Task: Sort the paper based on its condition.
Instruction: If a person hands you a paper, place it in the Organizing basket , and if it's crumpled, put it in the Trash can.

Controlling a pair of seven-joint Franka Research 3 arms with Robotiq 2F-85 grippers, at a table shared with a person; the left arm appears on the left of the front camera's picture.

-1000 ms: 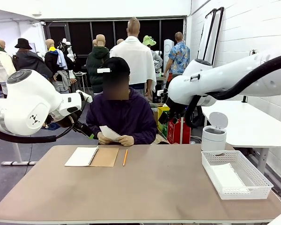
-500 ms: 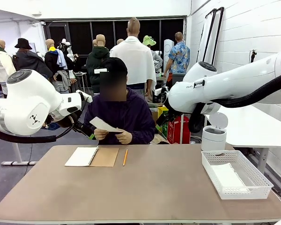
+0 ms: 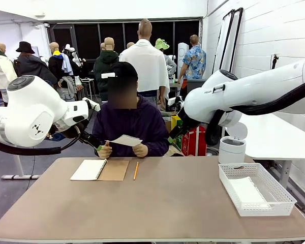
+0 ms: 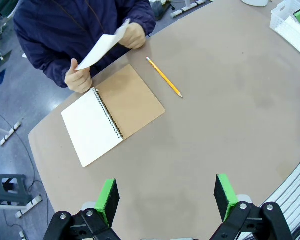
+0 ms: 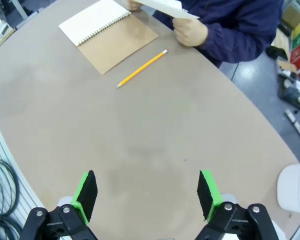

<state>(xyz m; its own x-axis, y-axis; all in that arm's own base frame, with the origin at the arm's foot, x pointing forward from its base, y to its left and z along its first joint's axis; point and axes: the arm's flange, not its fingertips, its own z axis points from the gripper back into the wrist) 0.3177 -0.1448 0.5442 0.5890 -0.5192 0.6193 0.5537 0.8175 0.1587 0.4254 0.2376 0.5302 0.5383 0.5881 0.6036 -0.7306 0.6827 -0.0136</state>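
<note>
Paper flat, white, uncreased, held in person's hands; both jaws wide, empty

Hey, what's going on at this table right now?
A person at the far side holds a loose sheet of paper in both hands above the table edge. An open spiral notebook and a pencil lie in front of them. A white basket with paper in it sits at the robot's right. The left gripper and right gripper hang open above the table, holding nothing.
</note>
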